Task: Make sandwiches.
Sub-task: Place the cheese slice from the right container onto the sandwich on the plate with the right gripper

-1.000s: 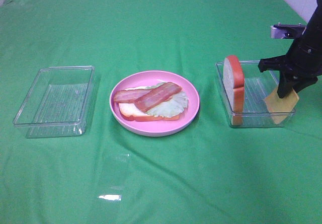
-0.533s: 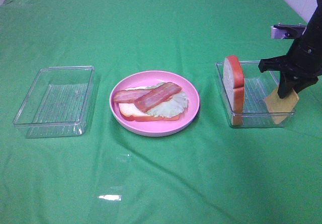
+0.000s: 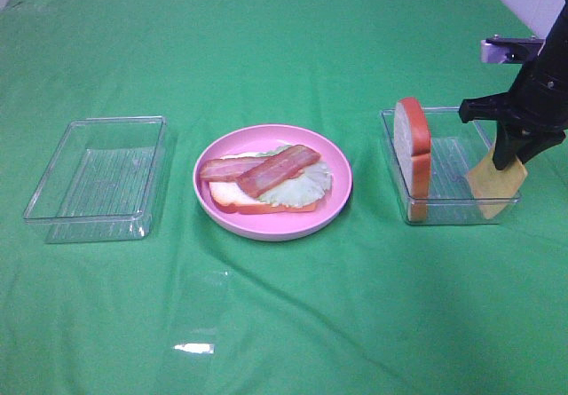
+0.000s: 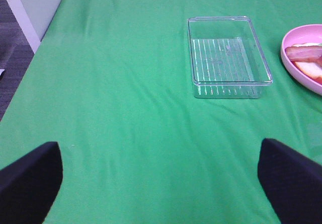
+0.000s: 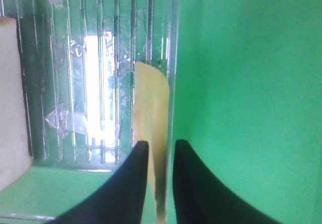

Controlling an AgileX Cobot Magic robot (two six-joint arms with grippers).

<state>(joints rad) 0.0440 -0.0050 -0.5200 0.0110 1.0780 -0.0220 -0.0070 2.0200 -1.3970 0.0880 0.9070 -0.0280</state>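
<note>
Yellow cheese (image 3: 494, 180) in right pincer (image 3: 507, 155)

The counter (image 3: 284, 324) was green, the plate (image 3: 337, 201) pink, the bacon (image 3: 275, 170) red-brown, the cheese (image 3: 497, 185) yellow, and the right tool (image 3: 510, 155) black.

My two dark fingers (image 4: 30, 178) sit spread wide apart over the green tabletop (image 4: 126, 108), with nothing between them. Ahead stands a clear tray (image 4: 226, 58), apparently empty. Beside it, at the view's edge, the pink plate (image 4: 292, 40) shows bacon (image 4: 304, 53) on what may be bread.
</note>
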